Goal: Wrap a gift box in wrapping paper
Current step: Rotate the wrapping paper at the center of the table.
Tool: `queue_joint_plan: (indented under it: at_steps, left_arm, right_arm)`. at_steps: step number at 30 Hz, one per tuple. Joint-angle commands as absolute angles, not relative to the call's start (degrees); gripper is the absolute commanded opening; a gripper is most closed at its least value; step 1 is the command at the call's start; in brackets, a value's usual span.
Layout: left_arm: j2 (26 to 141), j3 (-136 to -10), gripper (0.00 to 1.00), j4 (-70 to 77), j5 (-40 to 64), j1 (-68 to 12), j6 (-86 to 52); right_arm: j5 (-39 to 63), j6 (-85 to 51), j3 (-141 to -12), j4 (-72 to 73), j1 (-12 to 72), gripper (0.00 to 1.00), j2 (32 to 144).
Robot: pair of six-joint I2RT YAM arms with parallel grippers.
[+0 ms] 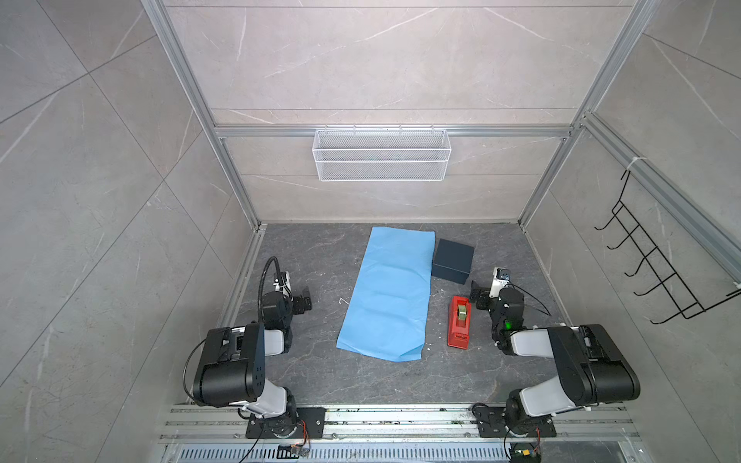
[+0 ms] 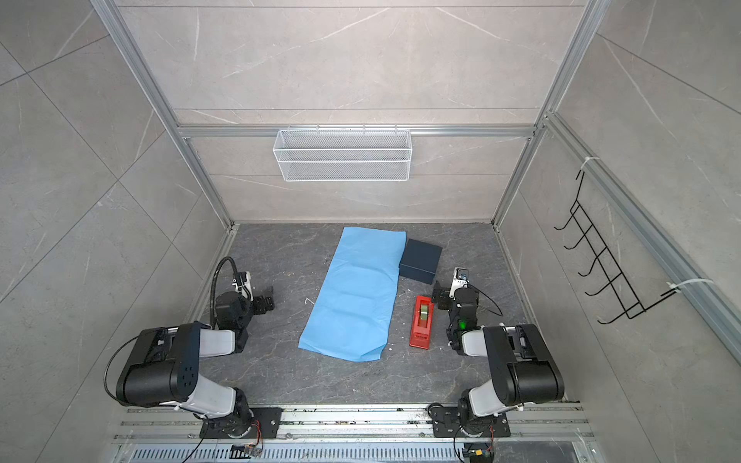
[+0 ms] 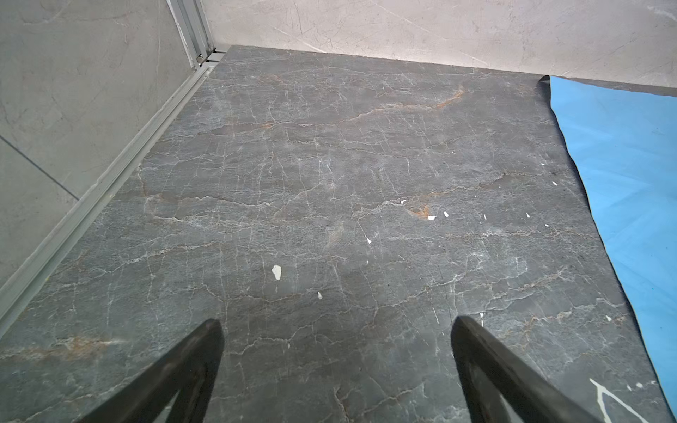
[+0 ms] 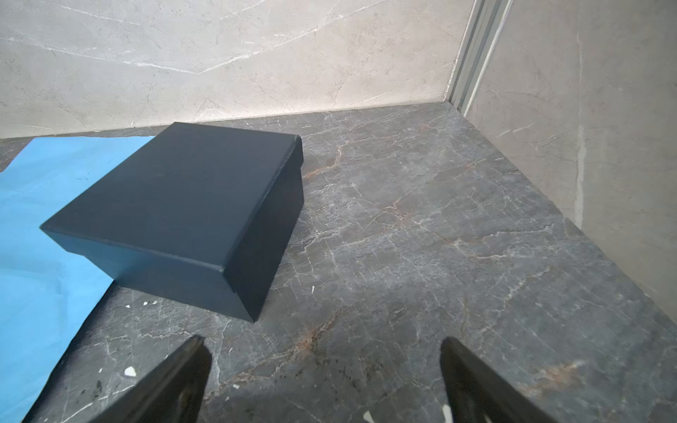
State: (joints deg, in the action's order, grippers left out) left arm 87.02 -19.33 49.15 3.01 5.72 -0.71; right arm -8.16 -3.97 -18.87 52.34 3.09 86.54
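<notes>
Gift box [image 1: 453,260] sits right of centre in both top views, lid on, flat on the dark tabletop [image 1: 320,373]. Its left side meets the upper right edge of the wrapping paper [image 1: 387,292]; cannot tell whether a corner overlaps the sheet. Paper lies spread flat mid-table, light-blue face up, long axis running up the frame, likely laid out to receive the box. Its lower edge curls a little. Red tape dispenser [image 1: 460,322] stands below the box, just right of the paper and apart from both, handy for sealing later. Right gripper [image 4: 326,344] hangs low over the table near the box's lower right corner, fingers spread wide and empty, probably placed to take the box. Left gripper [image 3: 335,326] is left of the paper, near its edge, jaws wide apart and empty. Wrapping not begun.
</notes>
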Motion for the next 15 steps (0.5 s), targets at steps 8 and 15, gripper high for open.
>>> queue_joint_plan:
  at_steps: [8, 15]
  left_arm:
    - [86.92, -20.35, 1.00, 50.94, 2.29, 5.45, -1.39]
    - [86.80, -20.38, 1.00, 50.71, 2.37, 5.49, -1.35]
  right_arm:
    - [-8.80, -3.24, -19.86, 51.85, 3.36, 0.99, 86.48]
    - [-8.79, -3.25, -19.86, 51.83, 3.41, 0.99, 86.53]
